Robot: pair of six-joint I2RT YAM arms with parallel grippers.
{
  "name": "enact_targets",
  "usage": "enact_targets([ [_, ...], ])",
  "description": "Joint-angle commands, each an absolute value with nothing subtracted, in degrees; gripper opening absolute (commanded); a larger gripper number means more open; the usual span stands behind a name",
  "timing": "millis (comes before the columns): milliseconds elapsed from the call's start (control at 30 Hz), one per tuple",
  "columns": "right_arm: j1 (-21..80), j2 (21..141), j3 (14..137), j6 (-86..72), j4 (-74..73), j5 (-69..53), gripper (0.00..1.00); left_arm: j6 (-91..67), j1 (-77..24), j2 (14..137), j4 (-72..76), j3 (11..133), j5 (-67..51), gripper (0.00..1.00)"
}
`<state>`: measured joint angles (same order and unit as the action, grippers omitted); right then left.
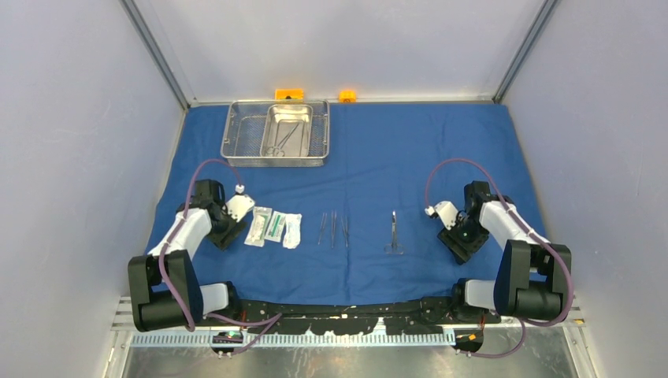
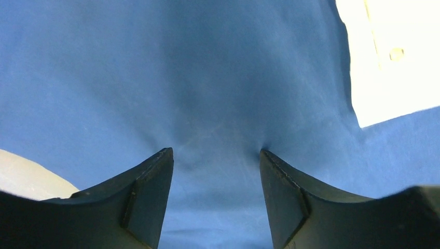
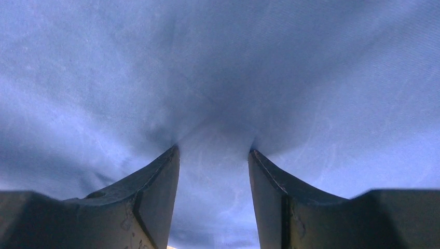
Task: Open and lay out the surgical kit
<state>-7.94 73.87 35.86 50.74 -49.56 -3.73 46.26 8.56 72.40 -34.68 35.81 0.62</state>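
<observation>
My jaws, left and right, stand spread, tips close to the cloth (image 1: 441, 157) lying flat beneath me; it looks soft and limp, best pinched by a raised fold.

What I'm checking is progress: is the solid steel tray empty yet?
Not empty: a thin ring-handled steel instrument lies inside the solid steel tray.

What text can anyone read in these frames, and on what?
None is legible.
packets: green print, too small to read from above.
packet corner in the left wrist view: washed out, only faint marks, unreadable.
orange blocks: no marking to be seen.
Right wrist view: no text.
</observation>
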Motion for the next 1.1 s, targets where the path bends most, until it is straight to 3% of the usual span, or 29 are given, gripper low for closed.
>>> enact_targets([
  [0,-8.11,75.06,36.59,55.95,-55.9,-4.24,0.56,51.29,9.01,70.27,-44.51,34.01,1.62,0.63],
  [200,-6.66,78.31,39.44,59.01,-61.03,-4.01,0.51,55.62,6.98,69.69,-53.02,36.4,-0.62,0.6],
  [467,-5.98,71.46,49.2,52.28,-61.69,-12.91,0.5,51.0,6.6,66.95,-58.03,47.44,-8.48,0.62],
  [833,-5.77,82.01,55.29,28.84,-35.59,-20.19,0.52,35.52,6.78,77.41,-29.3,50.92,-8.98,0.67],
  [1067,-5.1,87.49,50.8,34.55,-32.08,-15.48,0.51,38.35,6.57,85.85,-26.36,51.91,-5.92,0.67],
])
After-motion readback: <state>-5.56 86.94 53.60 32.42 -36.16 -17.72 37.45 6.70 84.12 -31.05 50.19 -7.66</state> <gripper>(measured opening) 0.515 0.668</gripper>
